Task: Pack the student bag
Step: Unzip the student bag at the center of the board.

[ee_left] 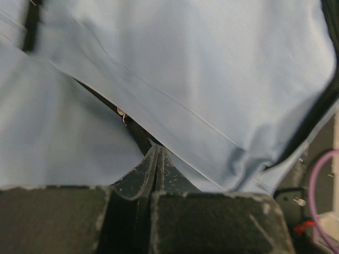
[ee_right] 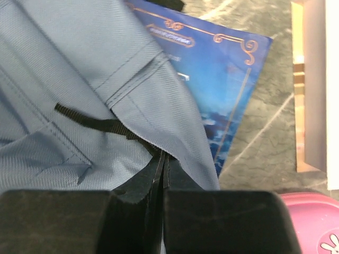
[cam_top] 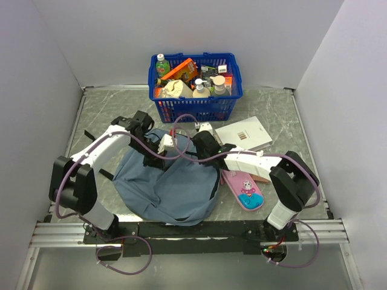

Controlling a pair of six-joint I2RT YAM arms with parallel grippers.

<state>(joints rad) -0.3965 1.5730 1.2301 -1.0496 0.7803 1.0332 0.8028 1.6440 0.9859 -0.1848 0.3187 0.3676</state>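
- step in hand: getting hold of the student bag (cam_top: pixel 169 187) at its upper edge, probably to open it. nothing looks packed yet, and the blue basket (cam_top: pixel 195 107) is full.
- the bag lies slumped on the worktop (cam_top: pixel 109 115) between the two arms, near the front edge, with the basket well beyond it.
- left gripper (ee_left: pixel 157 153): fully closed, its tips set into the dark zip line of the bag. it seems to pinch the fabric edge there.
- right gripper (ee_right: pixel 163 159): fully closed on bag fabric where a black webbing tab (ee_right: pixel 90 123) runs into its tips.
- next move, as i judge it: draw the two holds apart and upward to spread the mouth, keeping the pull gentle so the thin cloth does not slip out.
- edges: a blue book (ee_right: pixel 222 69) lies partly under the bag's right side; a pink pencil case (cam_top: pixel 248 194) and a white box (cam_top: pixel 245 134) sit just beside the right arm.
- open room: bare worktop to the left of the bag. the right side is crowded, and side walls bound both.
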